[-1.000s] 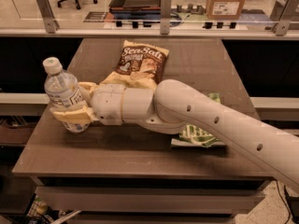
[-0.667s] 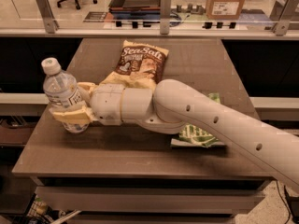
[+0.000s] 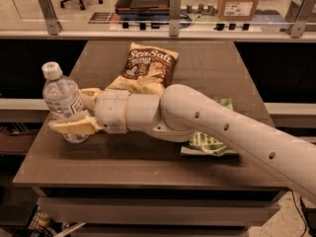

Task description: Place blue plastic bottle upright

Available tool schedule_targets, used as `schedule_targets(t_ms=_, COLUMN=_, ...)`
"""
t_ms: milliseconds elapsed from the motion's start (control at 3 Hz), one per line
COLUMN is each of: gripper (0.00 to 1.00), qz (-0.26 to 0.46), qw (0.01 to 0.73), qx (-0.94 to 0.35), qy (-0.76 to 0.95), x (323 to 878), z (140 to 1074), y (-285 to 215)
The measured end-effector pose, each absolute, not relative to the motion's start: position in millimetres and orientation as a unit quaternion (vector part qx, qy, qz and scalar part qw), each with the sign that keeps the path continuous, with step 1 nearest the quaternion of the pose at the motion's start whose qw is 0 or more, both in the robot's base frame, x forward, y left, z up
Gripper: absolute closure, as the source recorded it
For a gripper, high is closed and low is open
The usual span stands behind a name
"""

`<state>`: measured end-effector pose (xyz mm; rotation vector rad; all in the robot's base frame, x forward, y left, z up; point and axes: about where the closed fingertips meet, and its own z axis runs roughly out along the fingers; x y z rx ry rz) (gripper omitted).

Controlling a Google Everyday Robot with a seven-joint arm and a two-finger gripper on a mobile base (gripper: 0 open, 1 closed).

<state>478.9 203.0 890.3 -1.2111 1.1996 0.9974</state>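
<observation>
The blue plastic bottle (image 3: 62, 102) is clear, with a white screw cap and a pale label. It stands upright at the left edge of the dark table (image 3: 123, 162). My gripper (image 3: 79, 110) reaches in from the right. Its tan fingers (image 3: 74, 126) sit on either side of the bottle's lower body, one in front and one behind. My white arm (image 3: 207, 127) crosses the table from the lower right.
A brown and cream Sea Salt chip bag (image 3: 145, 69) lies at the table's middle back. A green snack bag (image 3: 210, 141) lies partly under my arm at the right. The bottle stands close to the table's left edge. A railed counter (image 3: 173, 31) runs behind.
</observation>
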Motion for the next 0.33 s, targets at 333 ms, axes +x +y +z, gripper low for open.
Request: schedule_targets(t_ms=333, gripper=0.00, qz=0.422, qw=0.550, qx=-0.513, qy=0.506, x=477.7, z=890.8, y=204.4)
